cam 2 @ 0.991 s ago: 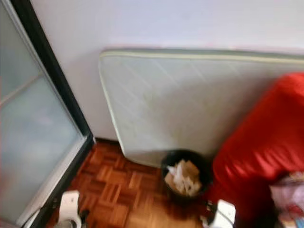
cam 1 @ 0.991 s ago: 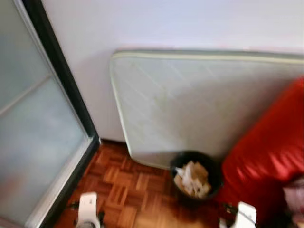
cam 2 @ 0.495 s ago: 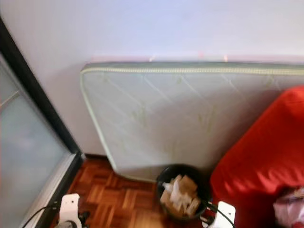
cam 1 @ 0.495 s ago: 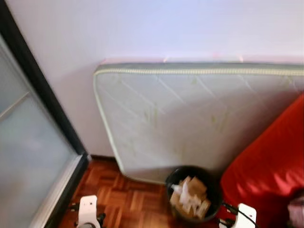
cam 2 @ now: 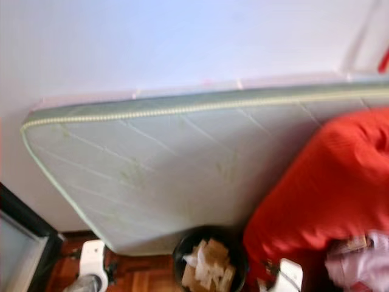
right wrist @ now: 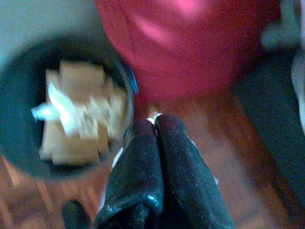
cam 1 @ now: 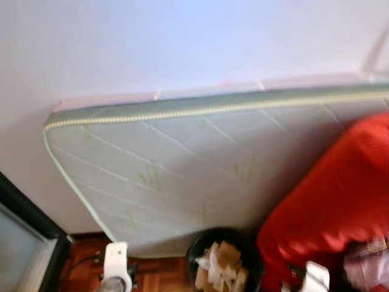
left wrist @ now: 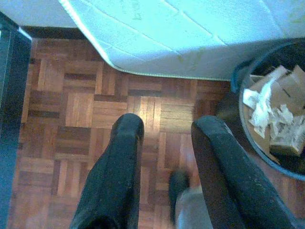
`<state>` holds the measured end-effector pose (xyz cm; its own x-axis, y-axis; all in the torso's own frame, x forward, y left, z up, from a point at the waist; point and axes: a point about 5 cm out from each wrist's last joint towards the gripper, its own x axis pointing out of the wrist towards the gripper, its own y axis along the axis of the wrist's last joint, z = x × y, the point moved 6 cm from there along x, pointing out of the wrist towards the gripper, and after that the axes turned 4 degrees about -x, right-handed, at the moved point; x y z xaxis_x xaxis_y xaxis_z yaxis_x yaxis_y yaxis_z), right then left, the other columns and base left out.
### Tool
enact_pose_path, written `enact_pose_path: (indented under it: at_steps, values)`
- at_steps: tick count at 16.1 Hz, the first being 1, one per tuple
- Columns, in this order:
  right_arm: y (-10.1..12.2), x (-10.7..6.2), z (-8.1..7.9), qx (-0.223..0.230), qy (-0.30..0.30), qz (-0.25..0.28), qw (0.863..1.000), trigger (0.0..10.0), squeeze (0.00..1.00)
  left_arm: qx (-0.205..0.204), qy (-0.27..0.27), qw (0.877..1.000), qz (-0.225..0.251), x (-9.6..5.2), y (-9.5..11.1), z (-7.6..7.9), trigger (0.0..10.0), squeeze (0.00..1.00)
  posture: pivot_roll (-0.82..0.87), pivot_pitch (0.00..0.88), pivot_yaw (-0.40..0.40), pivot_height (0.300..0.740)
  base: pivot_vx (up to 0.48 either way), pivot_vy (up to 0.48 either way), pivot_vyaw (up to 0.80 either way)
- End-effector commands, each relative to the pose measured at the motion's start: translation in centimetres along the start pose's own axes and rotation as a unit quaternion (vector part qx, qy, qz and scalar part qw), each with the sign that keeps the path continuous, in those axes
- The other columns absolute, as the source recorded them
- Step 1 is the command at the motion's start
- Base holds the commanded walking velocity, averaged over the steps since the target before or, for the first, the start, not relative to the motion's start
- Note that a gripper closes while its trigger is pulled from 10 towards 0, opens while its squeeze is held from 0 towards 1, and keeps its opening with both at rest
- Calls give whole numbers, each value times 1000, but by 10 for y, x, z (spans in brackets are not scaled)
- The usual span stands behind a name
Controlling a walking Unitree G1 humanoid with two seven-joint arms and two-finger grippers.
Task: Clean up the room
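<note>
Our two grippers hang low: left gripper fingers apart, right gripper pressed shut on a small white scrap. Between them, one black bin of cardboard scraps; behind, one mattress, one red cushion.

Before you: a plain white wall, evenly lit. A pale quilted mattress stands on its long edge and leans against that wall. A red upholstered seat sits just beside it, on your right. Wood parquet floor, in square blocks. On your left, a dark door frame with frosted glass.
</note>
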<state>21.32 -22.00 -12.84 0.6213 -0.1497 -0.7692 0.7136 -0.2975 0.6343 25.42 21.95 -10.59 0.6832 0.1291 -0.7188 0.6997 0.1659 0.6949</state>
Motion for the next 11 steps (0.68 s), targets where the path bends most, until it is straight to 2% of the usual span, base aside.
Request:
enact_pose_path:
  at_steps: [1, 3, 6, 7, 11]
  values:
    - [-9, -1, -16, 1, 26, -8, 1000, 10000, 0, -1, 19, 1000, -16, -4, -12, -16, 10000, 0, 27, 0, 54, 740, 0, 0, 0]
    - [-6, -1, -22, -14, 45, -3, 999, 10000, 0, 0, 19, 1000, -16, -4, -12, -17, 10000, 0, 24, 0, 58, 740, 0, 0, 0]
    - [-6, -1, -23, -21, 45, -4, 999, 10000, 0, 2, 19, 1000, -16, -4, -12, -18, 10000, 0, 24, 0, 61, 740, 0, 0, 0]
    - [-6, -1, -23, -37, 47, -2, 998, 10000, 0, 3, 19, 1000, -16, -4, -12, -18, 10000, 0, 25, 0, 61, 740, 0, 0, 800]
    - [-6, -1, -26, -31, 51, -3, 998, 10000, 0, 4, 19, 1000, -16, -4, -13, -19, 10000, 0, 25, 0, 64, 740, 0, 0, 800]
